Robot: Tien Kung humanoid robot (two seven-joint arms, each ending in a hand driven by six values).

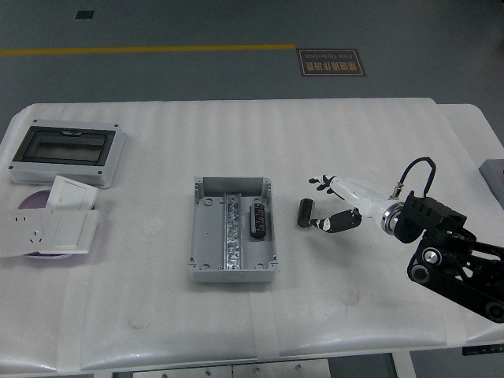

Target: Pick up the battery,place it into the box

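Note:
The open grey box (203, 236) lies at the table's middle with a metal rail inside. A black battery piece (257, 219) lies in its right half. A second dark cylindrical battery (305, 214) lies on the table just right of the box. My right hand (323, 203) is white with black fingertips. It comes in from the right and sits just right of that battery, low over the table. Its fingers are spread, its thumb (329, 223) is close to the battery's end, and it holds nothing. My left arm is out of view.
A grey enclosure with a dark window lid (67, 151) sits at the far left. White socket plates (55, 220) lie in front of it over a purple disc (30, 200). A grey object (494, 175) shows at the right edge.

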